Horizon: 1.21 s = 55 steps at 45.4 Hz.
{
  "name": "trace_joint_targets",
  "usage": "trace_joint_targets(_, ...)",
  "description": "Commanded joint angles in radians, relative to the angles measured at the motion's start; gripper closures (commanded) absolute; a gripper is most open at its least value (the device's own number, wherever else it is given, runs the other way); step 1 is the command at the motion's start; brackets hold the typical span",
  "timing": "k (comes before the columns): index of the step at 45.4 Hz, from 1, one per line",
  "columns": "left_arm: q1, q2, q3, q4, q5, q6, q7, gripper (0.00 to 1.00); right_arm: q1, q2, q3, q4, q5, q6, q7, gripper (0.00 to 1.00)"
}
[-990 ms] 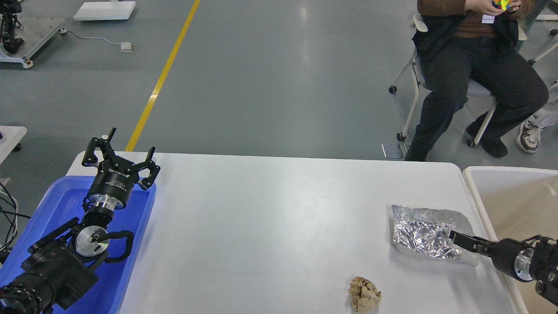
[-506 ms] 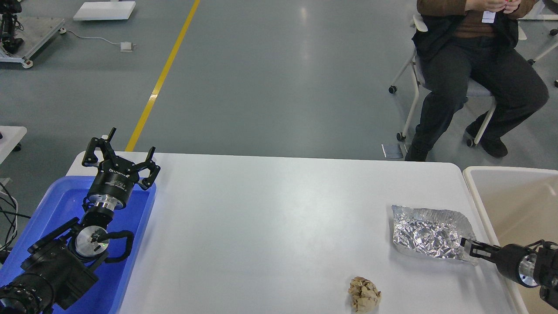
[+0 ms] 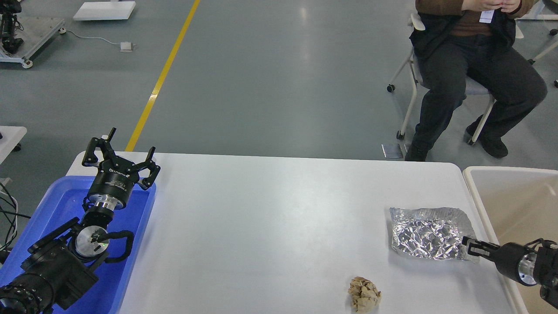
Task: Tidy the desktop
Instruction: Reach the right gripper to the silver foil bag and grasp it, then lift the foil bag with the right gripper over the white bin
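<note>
The white desktop holds a crinkled silver foil sheet at the right and a crumpled brown paper ball near the front edge. My right gripper comes in from the right, low over the table. Its fingers are closed on the foil's near right corner. My left gripper is open and empty. It points level over the far end of the blue tray at the table's left end.
A beige tub with a white rim stands against the table's right end. A person sits on a wheeled chair beyond the far right corner. A yellow floor line runs behind the table.
My right gripper closed at the foil's near right corner. The foil shifted and flattened slightly. The left arm has not moved.
</note>
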<state>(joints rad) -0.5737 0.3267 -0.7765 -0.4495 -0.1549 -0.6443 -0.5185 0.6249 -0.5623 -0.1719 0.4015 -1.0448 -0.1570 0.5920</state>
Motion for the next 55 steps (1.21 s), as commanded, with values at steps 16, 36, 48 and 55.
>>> trace_joint_targets(16,0.000,-0.002,-0.001,0.000,0.000,0.000,0.002,0.00,0.167,-0.235,0.019,0.238,0.218,0.132,0.089,1.00)
trace_joint_targets(36,0.000,0.000,-0.001,0.000,0.000,0.000,0.002,0.00,0.389,-0.539,0.019,0.491,0.218,0.298,0.072,1.00)
trace_joint_targets(48,0.000,0.000,-0.001,0.000,0.000,0.000,0.002,0.00,0.351,-0.519,0.005,0.324,0.359,0.318,-0.072,1.00)
trace_joint_targets(55,0.000,0.000,-0.001,0.000,0.000,0.000,0.002,0.00,0.257,-0.455,0.019,0.191,0.532,0.317,-0.178,1.00)
